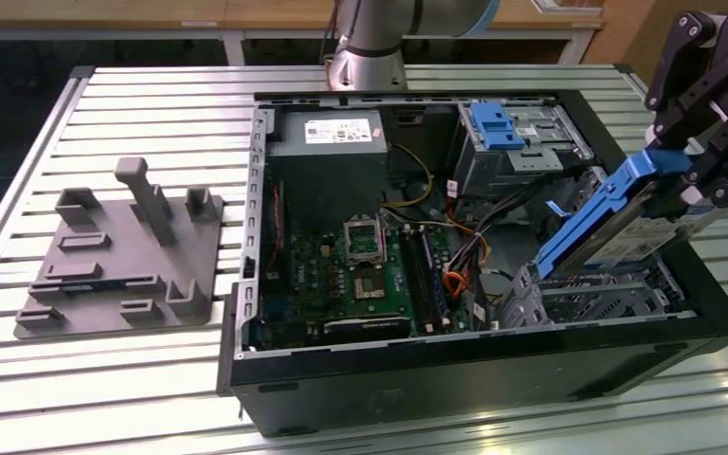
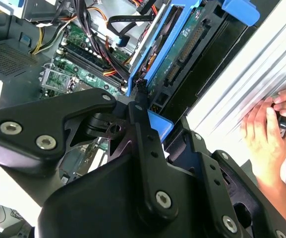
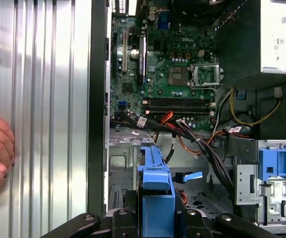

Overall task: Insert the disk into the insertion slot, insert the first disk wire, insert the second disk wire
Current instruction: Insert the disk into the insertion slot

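Note:
In the exterior view my gripper [image 1: 682, 161] is shut on the disk [image 1: 607, 220], a silver drive in a bright blue frame. The disk hangs tilted, with its low end over the insertion slot [image 1: 591, 296], a perforated silver cage in the open computer case's near corner on the exterior view's right. In the first wrist view the blue frame [image 3: 155, 184] stands between my fingers [image 3: 120, 218], with the cage [image 3: 123, 163] behind it. The second wrist view shows the drive's underside [image 2: 180, 52] beyond my gripper [image 2: 143, 116]. A bundle of loose cables [image 3: 197, 141] runs beside the cage.
The case [image 1: 465, 379] lies open on a slatted metal table [image 1: 149, 104]. Inside are the motherboard [image 1: 352, 256], a power supply [image 1: 329, 128] and a grey bay with a blue latch [image 1: 500, 128]. A grey fixture plate [image 1: 118, 251] lies beside the case. A person's hand [image 2: 271, 129] rests on the table.

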You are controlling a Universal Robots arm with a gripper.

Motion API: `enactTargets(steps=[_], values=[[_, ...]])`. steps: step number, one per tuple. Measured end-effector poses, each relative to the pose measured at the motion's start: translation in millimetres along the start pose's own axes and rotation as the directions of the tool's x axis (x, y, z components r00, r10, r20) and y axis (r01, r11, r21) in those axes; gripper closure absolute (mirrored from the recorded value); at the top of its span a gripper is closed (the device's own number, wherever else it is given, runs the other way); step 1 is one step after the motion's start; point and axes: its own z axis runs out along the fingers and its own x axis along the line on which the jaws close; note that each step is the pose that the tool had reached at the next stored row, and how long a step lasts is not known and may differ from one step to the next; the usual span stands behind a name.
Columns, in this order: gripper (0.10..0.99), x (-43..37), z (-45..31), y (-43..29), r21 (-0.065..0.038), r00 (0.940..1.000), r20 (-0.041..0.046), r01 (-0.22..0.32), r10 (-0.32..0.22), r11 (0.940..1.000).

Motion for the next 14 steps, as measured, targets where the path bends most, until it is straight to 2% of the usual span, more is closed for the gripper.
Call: enactTargets(steps=[14], values=[[0.725,1.0,7.0,-0.2,0.0,1.0,0.0,0.0,0.0,1.0]])
